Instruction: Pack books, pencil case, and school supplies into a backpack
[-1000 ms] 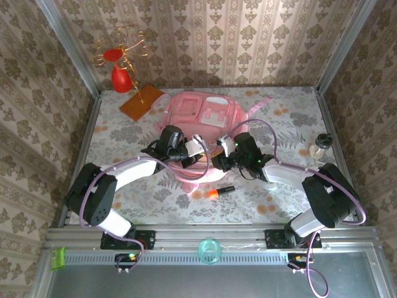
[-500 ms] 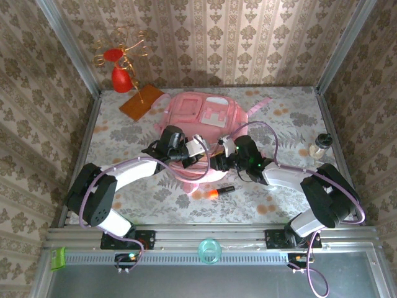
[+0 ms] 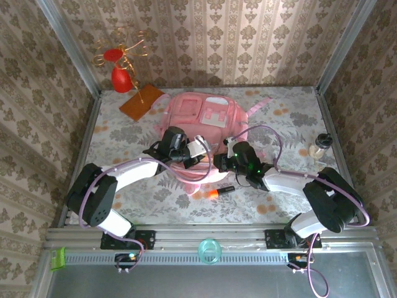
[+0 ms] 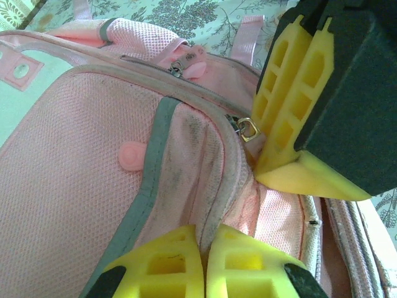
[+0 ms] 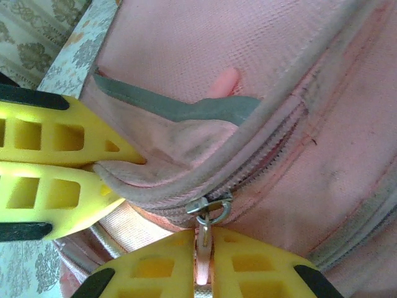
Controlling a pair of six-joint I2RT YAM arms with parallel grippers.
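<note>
The backpack (image 3: 205, 115) was pink with grey piping; its zip pull (image 5: 209, 211) was silver-ringed with a pale pink tab; the marker (image 3: 219, 192) was half orange, half black; the left gripper (image 4: 200, 234) and right gripper (image 5: 201, 241) had yellow fingers; the table (image 3: 124, 133) showed grey-green and orange flowers on white; the walls (image 3: 248, 37) bore beige damask stripes.

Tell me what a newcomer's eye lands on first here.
The big pink backpack sits dead centre, with both yellow claws at its near edge. The left claw pinches a fabric seam, and the right claw grips the zipper pull. After that, the bright red ornaments in the far left corner stand out.
</note>
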